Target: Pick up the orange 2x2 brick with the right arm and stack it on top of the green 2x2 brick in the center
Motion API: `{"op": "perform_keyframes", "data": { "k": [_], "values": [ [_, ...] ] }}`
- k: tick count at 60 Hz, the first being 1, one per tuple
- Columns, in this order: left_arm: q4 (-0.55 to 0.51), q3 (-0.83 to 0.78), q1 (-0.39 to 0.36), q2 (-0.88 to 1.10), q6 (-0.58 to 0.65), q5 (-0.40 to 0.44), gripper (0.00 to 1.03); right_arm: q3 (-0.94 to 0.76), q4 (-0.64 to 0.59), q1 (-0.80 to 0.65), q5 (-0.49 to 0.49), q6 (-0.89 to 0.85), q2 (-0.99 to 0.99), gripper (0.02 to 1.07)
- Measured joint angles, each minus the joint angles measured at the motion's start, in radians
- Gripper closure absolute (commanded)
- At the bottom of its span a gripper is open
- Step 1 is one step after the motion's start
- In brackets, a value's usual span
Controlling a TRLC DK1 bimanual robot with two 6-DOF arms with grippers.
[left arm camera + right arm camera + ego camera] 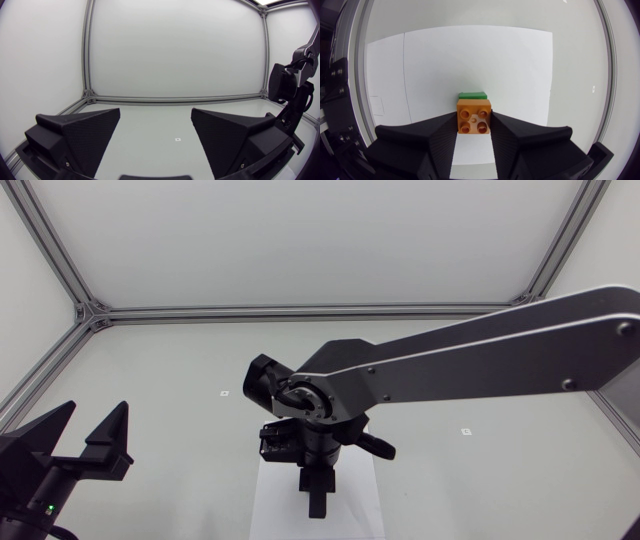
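Note:
In the right wrist view the orange 2x2 brick (474, 117) sits between the two black fingers of my right gripper (474, 131), both pads touching its sides. The green 2x2 brick (471, 95) shows just beyond and beneath it, only its far edge visible, so the orange brick is over it. From the head view my right arm reaches to the table's middle and its gripper (317, 498) points down over the white sheet (275, 500); both bricks are hidden under it. My left gripper (85, 430) rests open at the near left, nothing between its fingers (82, 131).
The white paper sheet (470, 55) lies under the bricks at the table's middle. Small marker dots (225, 393) sit on the table. An aluminium frame (300, 311) runs along the back and side edges.

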Motion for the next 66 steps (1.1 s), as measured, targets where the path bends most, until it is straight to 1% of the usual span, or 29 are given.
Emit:
{"op": "perform_keyframes", "data": {
  "k": [30,46,60,66],
  "values": [
    [0.0,0.0,0.0,0.0,0.0,0.0,0.04,0.016,0.002,0.0,0.007,-0.004,0.021,1.01],
    [0.0,0.0,0.0,0.0,0.0,0.0,0.04,0.052,-0.04,-0.003,0.006,-0.016,0.053,1.01],
    [0.0,0.0,0.0,0.0,0.0,0.0,0.04,0.046,-0.032,-0.041,-0.073,-0.047,0.056,1.01],
    [0.0,0.0,0.0,0.0,0.0,0.0,0.04,0.011,0.004,-0.04,-0.066,-0.048,0.035,1.01]
  ]
}}
